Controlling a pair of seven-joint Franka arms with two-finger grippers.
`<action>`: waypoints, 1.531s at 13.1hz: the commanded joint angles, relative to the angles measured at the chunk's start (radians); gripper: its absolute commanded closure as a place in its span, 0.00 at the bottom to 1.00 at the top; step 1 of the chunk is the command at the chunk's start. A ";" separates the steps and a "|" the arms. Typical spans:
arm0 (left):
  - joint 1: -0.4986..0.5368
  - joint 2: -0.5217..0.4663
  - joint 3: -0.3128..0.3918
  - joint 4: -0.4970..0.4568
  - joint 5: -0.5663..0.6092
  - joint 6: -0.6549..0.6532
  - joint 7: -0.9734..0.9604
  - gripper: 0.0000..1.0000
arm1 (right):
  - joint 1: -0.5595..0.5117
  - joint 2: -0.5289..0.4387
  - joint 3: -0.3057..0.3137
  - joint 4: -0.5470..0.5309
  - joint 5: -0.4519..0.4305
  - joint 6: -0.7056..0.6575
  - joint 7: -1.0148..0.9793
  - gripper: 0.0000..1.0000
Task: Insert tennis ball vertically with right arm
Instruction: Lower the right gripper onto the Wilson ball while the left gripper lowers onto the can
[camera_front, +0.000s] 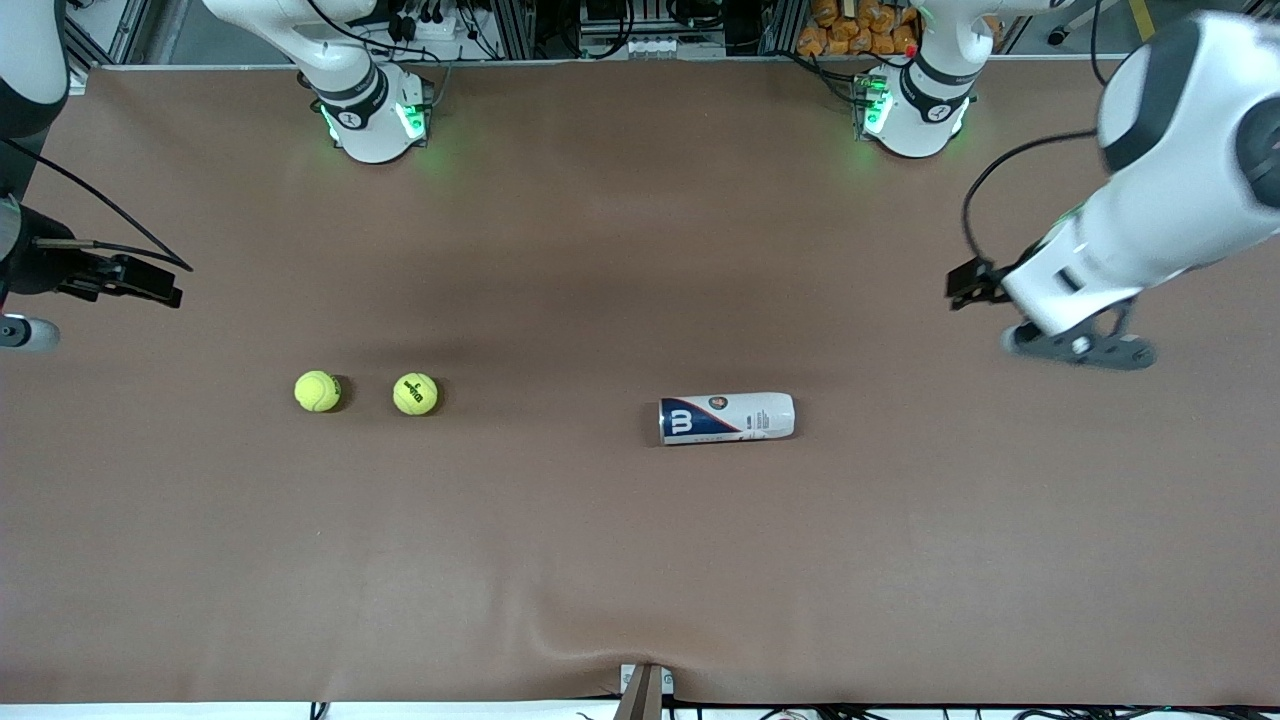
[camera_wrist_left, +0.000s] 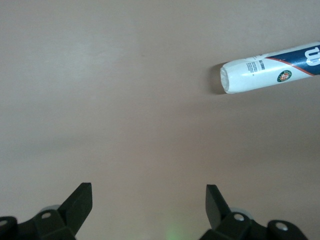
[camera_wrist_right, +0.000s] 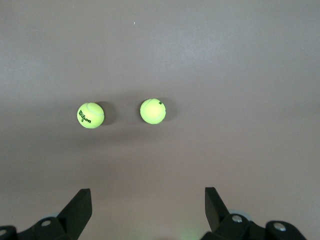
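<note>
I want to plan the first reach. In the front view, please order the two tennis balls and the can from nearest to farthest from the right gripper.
The right gripper, fingers open, hangs at the right arm's end of the table.
1. Plain tennis ball, closest to that end.
2. Printed tennis ball, beside the first, toward the can.
3. Can, lying on its side, toward the left arm's end.

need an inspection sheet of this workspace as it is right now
surface: brown table cover, bare apart from the job's things
job's things: two yellow felt tennis balls side by side toward the right arm's end; white-and-navy ball can lying on its side
clutter: nothing seen
grippers: left tool open, high above the table; right tool open, high above the table; neither holds anything
cables: black cable on left arm
surroundings: equipment racks along the bases' edge
</note>
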 joint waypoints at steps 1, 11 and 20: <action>-0.067 0.074 -0.005 0.025 0.043 0.039 0.000 0.00 | 0.005 0.022 0.004 -0.002 0.034 -0.003 0.012 0.00; -0.245 0.294 -0.003 0.119 0.189 0.112 0.138 0.00 | 0.082 0.161 0.005 -0.005 0.121 0.076 0.052 0.00; -0.363 0.432 0.000 0.177 0.337 0.224 0.503 0.00 | 0.212 0.243 0.004 -0.217 0.129 0.363 0.212 0.00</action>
